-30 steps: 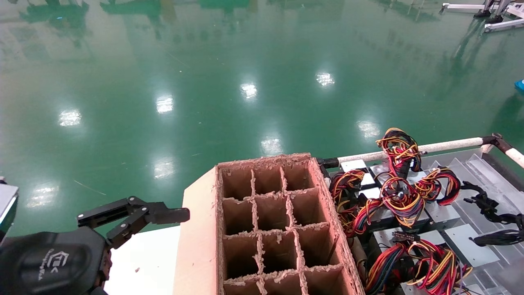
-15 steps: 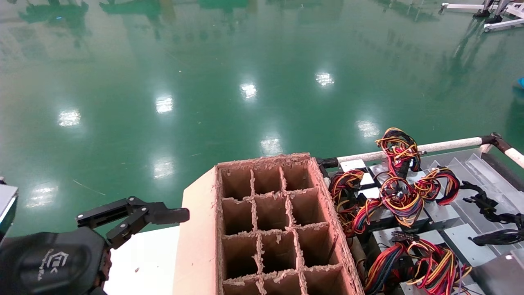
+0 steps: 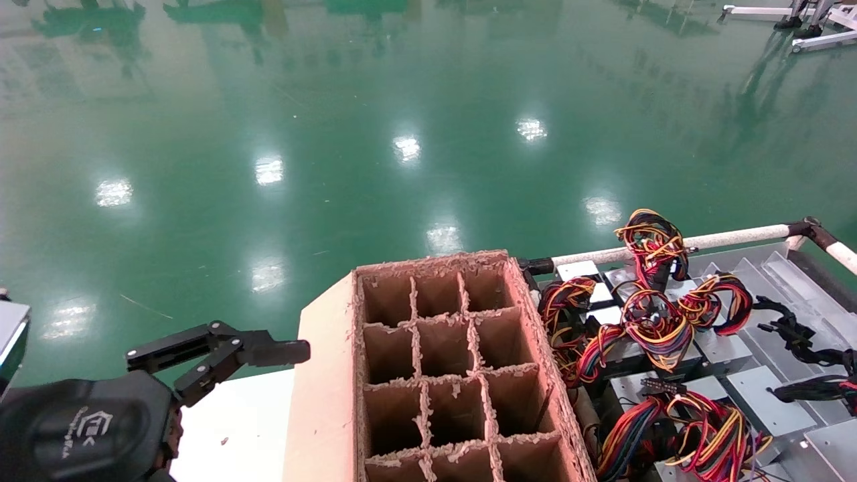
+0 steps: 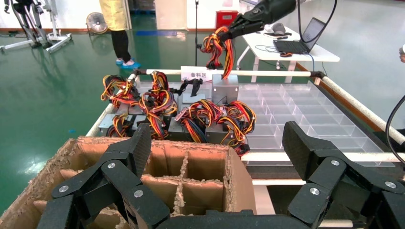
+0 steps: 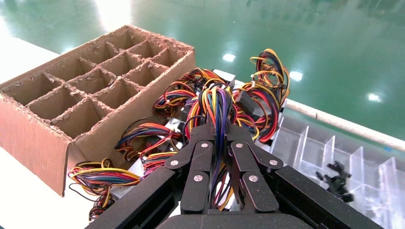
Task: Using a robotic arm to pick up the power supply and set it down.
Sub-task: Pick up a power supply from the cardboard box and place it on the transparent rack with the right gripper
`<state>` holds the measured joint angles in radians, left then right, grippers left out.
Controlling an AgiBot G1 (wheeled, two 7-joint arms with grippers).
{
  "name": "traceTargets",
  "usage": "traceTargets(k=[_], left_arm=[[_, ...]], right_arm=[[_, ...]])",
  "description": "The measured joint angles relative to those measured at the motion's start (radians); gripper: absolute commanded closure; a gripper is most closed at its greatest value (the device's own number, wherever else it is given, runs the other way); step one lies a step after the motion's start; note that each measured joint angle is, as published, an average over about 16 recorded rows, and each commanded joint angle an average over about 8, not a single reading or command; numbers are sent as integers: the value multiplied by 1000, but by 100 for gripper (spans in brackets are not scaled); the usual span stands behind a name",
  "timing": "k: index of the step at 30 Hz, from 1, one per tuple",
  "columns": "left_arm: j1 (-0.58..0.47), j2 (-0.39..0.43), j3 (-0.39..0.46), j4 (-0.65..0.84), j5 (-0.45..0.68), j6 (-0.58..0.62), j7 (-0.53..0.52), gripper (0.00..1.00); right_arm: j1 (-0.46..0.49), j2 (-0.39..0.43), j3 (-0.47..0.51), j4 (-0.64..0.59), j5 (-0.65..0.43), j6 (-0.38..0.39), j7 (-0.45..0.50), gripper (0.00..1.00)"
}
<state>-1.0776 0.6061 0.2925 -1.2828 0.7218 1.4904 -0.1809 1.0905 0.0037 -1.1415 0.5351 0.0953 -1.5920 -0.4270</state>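
Note:
My right gripper [image 5: 215, 130] is shut on a bundle of coloured wires [image 5: 213, 100] that belongs to a power supply. In the left wrist view this robotic arm [image 4: 260, 13] holds the bundle high, and the grey power supply [image 4: 225, 89] hangs below it over the tray. A grey metal corner [image 3: 832, 443] shows at the head view's lower right edge. My left gripper [image 3: 268, 349] stays parked at the lower left beside the carton, open and empty [image 4: 218, 143].
A cardboard carton [image 3: 321, 381] with several divider cells stands in the middle. To its right a clear plastic tray [image 3: 770, 395] holds several power supplies with tangled wires [image 3: 656, 321]. A white-padded rail [image 3: 723, 237] borders the tray. Clear plastic compartments [image 5: 334, 148] lie beyond.
A grey metal body has come into sight at the head view's lower right edge and shifted slightly. The left arm has not moved.

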Motion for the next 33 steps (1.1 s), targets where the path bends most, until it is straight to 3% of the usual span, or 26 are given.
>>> traceTargets(k=[13, 33], left_arm=[[0, 0, 1, 0, -1, 0, 0, 0], [0, -1, 2, 0, -1, -1, 1, 0]], right_arm=[[-117, -68, -71, -76, 181, 1, -17, 100], [-426, -148, -105, -229, 533, 5, -27, 100]])
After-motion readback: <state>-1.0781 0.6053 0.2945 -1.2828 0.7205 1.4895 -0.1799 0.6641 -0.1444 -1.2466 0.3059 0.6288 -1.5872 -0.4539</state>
